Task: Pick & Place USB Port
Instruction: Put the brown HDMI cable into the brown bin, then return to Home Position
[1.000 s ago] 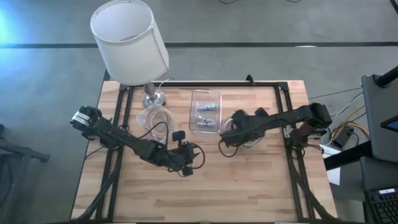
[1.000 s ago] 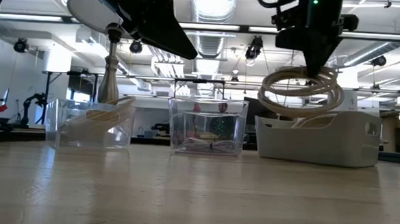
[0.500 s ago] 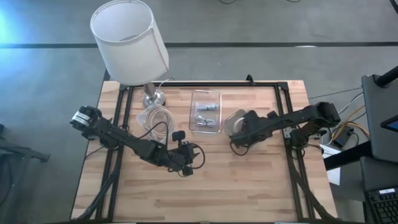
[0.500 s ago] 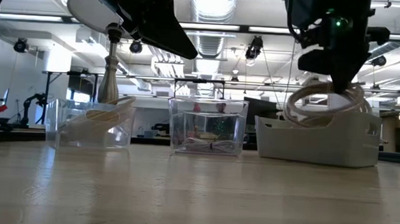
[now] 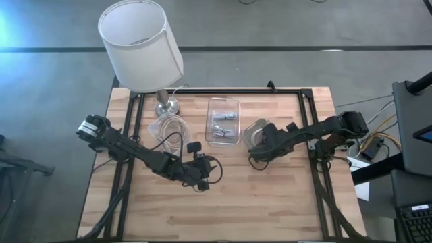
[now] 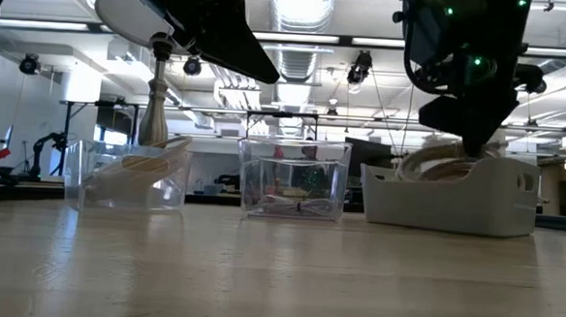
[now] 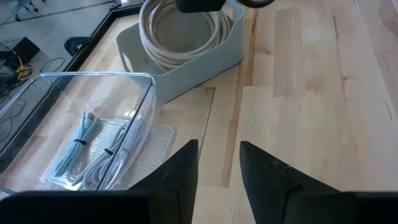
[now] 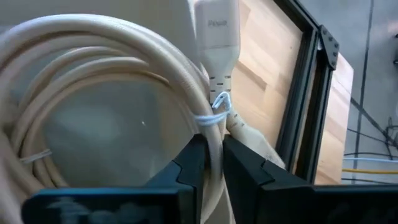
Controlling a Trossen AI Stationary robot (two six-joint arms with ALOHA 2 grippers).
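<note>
A cream coiled cable [image 8: 93, 68] with a block-shaped plug end [image 8: 217, 28] lies in the white bin [image 6: 456, 197], also seen in the left wrist view [image 7: 186, 59]. My right gripper [image 8: 211, 155] reaches down into the bin [image 5: 254, 128] and is shut on the coil. In the low view only the coil's top [image 6: 443, 162] shows above the bin's rim, under that gripper [image 6: 471, 134]. My left gripper [image 7: 217, 168] waits open and holds nothing over the table's middle [image 5: 208, 169]. My right gripper pinches a strand of the coil [image 8: 214, 134] between its two fingers, just beside the thin white tie and close to the plug end. The fingers slant down from above. The coil rests inside the white bin with its loops held up at a tilt.
A clear tray [image 5: 223, 120] with small tied cables stands left of the bin. A clear container [image 5: 169, 127] with another coiled cable and a lamp [image 5: 138, 44] stand at the far left. Bare wood lies toward the near edge.
My right gripper has gone down and a little toward the table's right edge, carrying the coil. The coil hung clear above the bin a second ago; now it has sunk inside the bin, with only its top above the rim.
</note>
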